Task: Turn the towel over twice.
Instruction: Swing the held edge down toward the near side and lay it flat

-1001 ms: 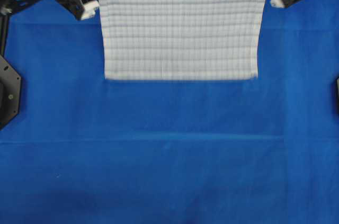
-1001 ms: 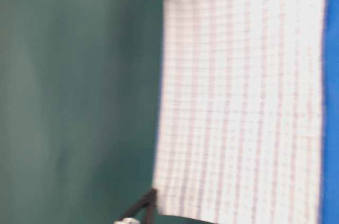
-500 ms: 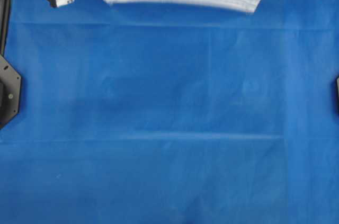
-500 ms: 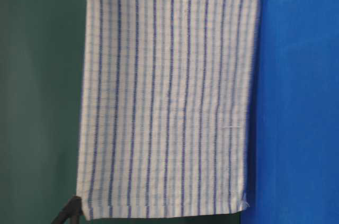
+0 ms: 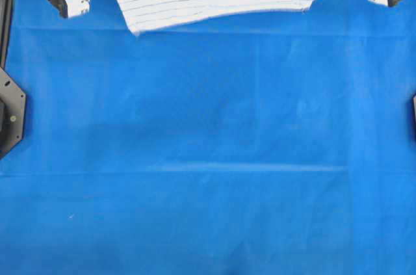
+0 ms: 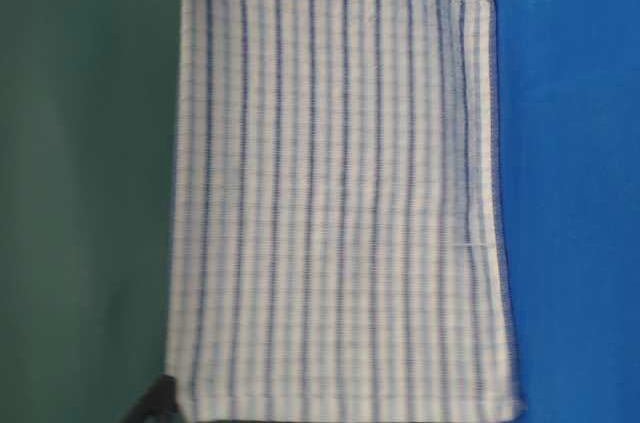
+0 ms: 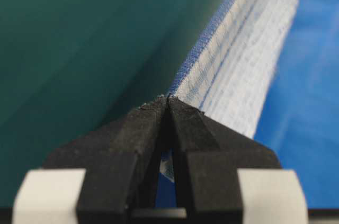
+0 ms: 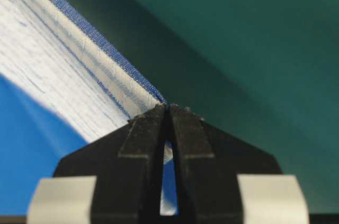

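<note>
Towel (image 6: 340, 193) hung lengthwise betw. both fingers (L (image 7: 168, 99), R (image 8: 167, 106)), each clamped on a top corner, above surface (image 5: 208, 158).

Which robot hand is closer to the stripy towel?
Neither, it's a tie. The left gripper pinches one top corner of the towel, and the right gripper pinches the other top corner, so the towel hangs between them.

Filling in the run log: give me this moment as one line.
left gripper: shut on towel corner | right gripper: shut on other corner | towel: hanging, stretched between them above the table
</note>
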Robot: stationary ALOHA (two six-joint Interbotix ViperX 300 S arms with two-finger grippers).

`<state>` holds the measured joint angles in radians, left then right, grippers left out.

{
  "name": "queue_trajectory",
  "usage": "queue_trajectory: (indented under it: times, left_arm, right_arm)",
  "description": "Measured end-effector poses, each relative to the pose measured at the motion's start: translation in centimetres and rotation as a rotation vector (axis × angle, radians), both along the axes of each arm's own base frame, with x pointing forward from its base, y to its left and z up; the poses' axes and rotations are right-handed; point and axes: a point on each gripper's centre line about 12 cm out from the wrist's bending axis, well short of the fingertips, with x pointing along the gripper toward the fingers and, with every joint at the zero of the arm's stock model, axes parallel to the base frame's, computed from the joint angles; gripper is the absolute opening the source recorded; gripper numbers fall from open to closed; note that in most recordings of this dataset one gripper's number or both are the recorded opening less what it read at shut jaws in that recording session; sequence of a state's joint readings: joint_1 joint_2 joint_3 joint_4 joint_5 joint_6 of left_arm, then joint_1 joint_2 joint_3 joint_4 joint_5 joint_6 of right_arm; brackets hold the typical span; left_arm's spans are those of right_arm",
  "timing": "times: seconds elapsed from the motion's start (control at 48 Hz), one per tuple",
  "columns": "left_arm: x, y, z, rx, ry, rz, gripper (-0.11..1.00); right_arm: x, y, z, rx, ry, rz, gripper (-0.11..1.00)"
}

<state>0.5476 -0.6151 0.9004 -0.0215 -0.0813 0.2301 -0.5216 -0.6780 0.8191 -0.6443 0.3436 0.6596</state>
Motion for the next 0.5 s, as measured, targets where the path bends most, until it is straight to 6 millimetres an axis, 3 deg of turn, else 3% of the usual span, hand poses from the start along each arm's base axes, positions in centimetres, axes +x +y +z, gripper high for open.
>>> queue_trajectory:
  times: [0.146,0.292,0.5]
  left_arm:
    - [0.2,-1.9,-2.4,-0.047,0.056,-0.061,0.02]
    - [0.4,-4.5,-5.4,-0.126,0.104,-0.136,0.02]
    - [0.8,-9.9,-11.2,-0.202,0.27,-0.322,0.02]
  right_arm:
    - [0.8,2.7,-2.5,0.128,0.022,0.051,0.04]
    - [1.7,6.1,-6.5,0.271,0.074,0.121,0.04]
    - [2.9,10.8,-12.4,0.454,0.195,0.175,0.04]
